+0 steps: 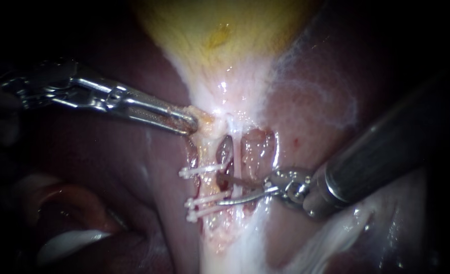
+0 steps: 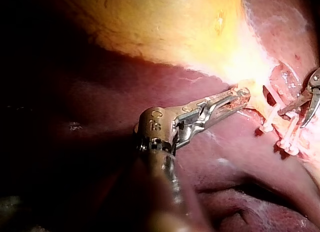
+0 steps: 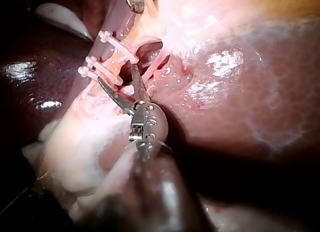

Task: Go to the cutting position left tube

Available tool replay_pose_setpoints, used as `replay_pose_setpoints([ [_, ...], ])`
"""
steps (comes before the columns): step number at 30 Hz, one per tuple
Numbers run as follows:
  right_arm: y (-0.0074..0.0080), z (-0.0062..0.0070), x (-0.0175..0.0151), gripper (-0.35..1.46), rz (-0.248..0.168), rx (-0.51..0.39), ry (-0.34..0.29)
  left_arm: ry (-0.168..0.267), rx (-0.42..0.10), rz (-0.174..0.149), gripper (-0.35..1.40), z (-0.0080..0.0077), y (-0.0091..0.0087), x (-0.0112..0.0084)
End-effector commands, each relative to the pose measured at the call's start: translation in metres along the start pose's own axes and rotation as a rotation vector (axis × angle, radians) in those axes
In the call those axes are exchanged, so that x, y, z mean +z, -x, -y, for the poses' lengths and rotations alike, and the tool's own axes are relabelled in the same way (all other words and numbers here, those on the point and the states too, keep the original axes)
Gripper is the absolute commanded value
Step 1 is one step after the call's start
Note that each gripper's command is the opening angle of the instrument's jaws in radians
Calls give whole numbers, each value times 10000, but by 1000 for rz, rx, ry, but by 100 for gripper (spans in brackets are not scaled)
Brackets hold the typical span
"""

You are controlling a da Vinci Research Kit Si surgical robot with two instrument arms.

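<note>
The left tube [image 1: 226, 152] runs down from the gallbladder's [image 1: 219, 30] pale neck. It carries one white clip [image 1: 202, 170] higher up and two white clips [image 1: 207, 200] close together lower down. My right instrument [image 1: 218, 190] comes in from the right with its two thin curved blades open. The blades' tips are at the tube's right edge, by the gap between the upper clip and the lower pair, as the right wrist view also shows [image 3: 116, 73]. My left instrument [image 1: 193, 123] comes in from the left, its jaws shut on tissue at the gallbladder neck [image 2: 242, 96].
Dark red liver [image 1: 133, 167] lies on both sides of the tubes. A second reddish strand [image 1: 257, 155] sits in an opened window right of the left tube. Pale fatty tissue [image 1: 331, 238] lies under the right shaft.
</note>
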Motion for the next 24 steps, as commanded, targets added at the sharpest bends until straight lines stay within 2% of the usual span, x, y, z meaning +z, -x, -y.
replay_pose_setpoints([
  [1, -3, 2, -1, 93, -6, -1, -4, 0, 0, 0, -35, 1, 0, 0],
  [14, -16, 12, 5, 93, -35, -7, -52, 0, 0, 0, -35, 1, 0, 0],
  [24, -19, 9, 18, 95, -30, -9, -72, 0, 0, 0, -35, 1, 0, 0],
])
